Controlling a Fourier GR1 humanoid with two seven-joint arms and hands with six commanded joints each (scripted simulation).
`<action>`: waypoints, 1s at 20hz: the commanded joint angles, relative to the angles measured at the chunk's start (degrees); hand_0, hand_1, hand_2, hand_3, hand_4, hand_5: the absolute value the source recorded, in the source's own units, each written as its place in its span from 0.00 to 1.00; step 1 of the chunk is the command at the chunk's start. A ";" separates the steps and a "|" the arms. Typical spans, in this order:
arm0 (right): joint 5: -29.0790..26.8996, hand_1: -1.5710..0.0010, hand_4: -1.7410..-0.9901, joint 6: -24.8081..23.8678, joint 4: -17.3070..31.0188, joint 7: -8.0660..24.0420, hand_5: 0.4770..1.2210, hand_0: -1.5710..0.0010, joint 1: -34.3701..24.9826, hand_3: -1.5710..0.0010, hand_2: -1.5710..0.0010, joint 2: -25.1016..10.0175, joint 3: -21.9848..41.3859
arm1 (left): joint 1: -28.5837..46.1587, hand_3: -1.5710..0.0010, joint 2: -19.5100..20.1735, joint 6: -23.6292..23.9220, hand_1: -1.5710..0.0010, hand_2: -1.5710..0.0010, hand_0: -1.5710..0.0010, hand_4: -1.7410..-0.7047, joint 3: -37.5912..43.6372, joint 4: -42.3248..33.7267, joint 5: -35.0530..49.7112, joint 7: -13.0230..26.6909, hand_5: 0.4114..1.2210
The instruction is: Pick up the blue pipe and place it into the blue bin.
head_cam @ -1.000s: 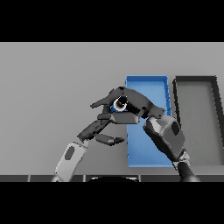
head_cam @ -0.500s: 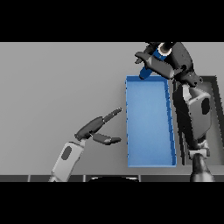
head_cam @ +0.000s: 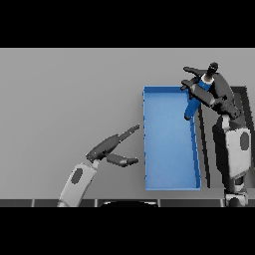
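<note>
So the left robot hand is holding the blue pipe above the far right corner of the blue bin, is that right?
Not quite: it is the right robot hand that grips the blue pipe over the far right corner of the blue bin, as the head view shows. The left robot hand is open and holds nothing, left of the bin.

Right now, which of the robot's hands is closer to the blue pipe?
The right hand: its fingers are curled round the blue pipe, holding it over the blue bin's far right corner. The left hand hangs open over the table, left of the bin.
</note>
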 commanded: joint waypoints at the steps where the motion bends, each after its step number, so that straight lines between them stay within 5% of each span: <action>1: 0.70 0.00 0.00 -0.67 -0.17 0.53 1.00 0.00 2.31 0.00 0.00 0.47 0.38 | -0.12 1.00 -0.34 0.33 1.00 1.00 1.00 0.83 -0.11 -0.06 -0.18 0.51 0.01; 5: 2.51 0.00 0.00 -5.27 -4.16 2.30 1.00 0.00 10.66 0.00 0.00 0.91 2.68 | 1.08 1.00 -0.15 0.38 1.00 1.00 1.00 0.83 -0.52 -1.57 -0.07 1.40 0.02; 9: 0.99 0.00 0.00 -15.67 -4.07 2.29 1.00 0.00 16.51 0.03 0.00 -5.82 11.04 | 1.14 1.00 0.27 -0.13 1.00 1.00 1.00 0.82 -0.33 -1.45 0.39 1.09 0.01; 10: 0.88 0.00 0.00 -18.15 -3.79 2.29 1.00 0.00 16.61 0.20 0.00 -7.00 13.40 | 1.62 1.00 0.28 0.00 1.00 1.00 1.00 0.82 -0.77 -1.67 -0.03 1.00 0.01; 14: -2.43 0.01 0.00 -27.53 -0.12 2.28 1.00 0.00 16.34 0.46 0.00 -13.88 24.30 | 1.58 1.00 0.82 -0.16 1.00 1.00 1.00 0.83 -0.39 -2.08 0.21 1.19 0.01; 15: -4.84 0.15 0.08 -29.66 1.46 2.28 1.00 0.07 15.21 0.50 0.15 -15.87 27.58 | 1.57 1.00 0.54 -0.03 1.00 1.00 1.00 0.83 -0.77 -2.13 -0.11 1.19 0.01; 17: -10.07 0.46 0.32 -32.48 3.40 2.33 1.00 0.40 12.47 0.68 0.45 -20.49 33.51 | 1.71 1.00 0.79 -0.17 1.00 1.00 1.00 0.83 -0.77 -1.89 -0.30 1.19 0.01; 20: -12.31 0.72 0.62 -29.49 4.67 2.32 0.95 0.69 9.80 0.84 0.72 -23.52 38.24 | 1.32 1.00 0.57 -0.17 1.00 1.00 1.00 0.83 -0.74 -2.11 -0.10 1.56 0.02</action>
